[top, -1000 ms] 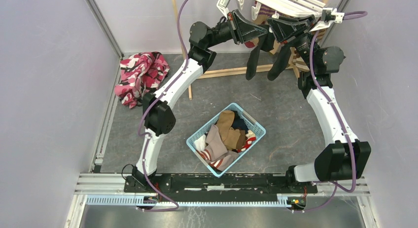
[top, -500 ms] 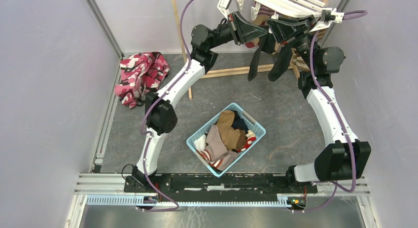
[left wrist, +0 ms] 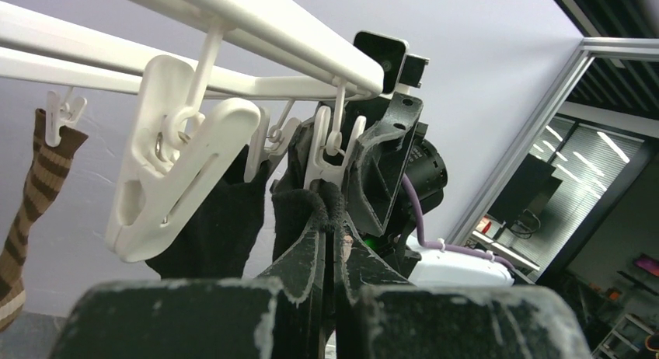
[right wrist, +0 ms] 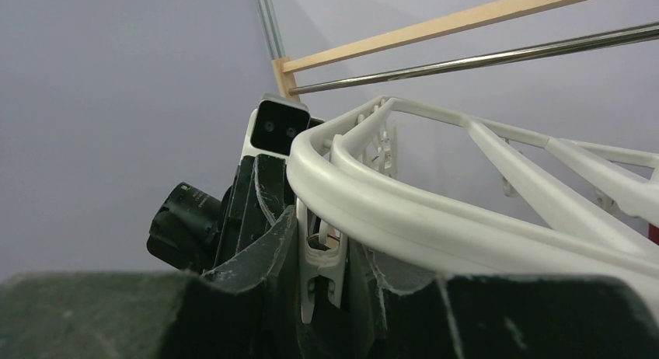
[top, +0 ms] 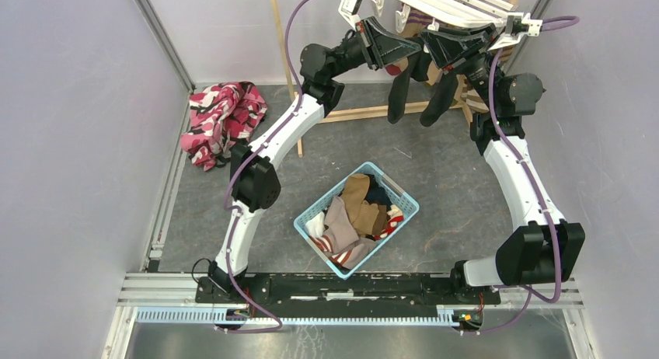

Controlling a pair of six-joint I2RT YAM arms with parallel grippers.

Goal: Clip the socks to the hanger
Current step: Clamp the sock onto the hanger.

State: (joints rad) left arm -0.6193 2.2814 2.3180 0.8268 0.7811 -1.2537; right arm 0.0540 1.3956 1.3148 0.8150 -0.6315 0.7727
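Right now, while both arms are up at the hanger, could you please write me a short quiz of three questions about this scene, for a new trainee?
1. Choose one: what does the left gripper hold? A) a black sock B) a white towel C) nothing at all
2. True or false: the blue basket has socks in it.
3. Fill in: the right gripper has between its fingers a white ____ of the hanger.
Key: 1 A; 2 true; 3 clip.
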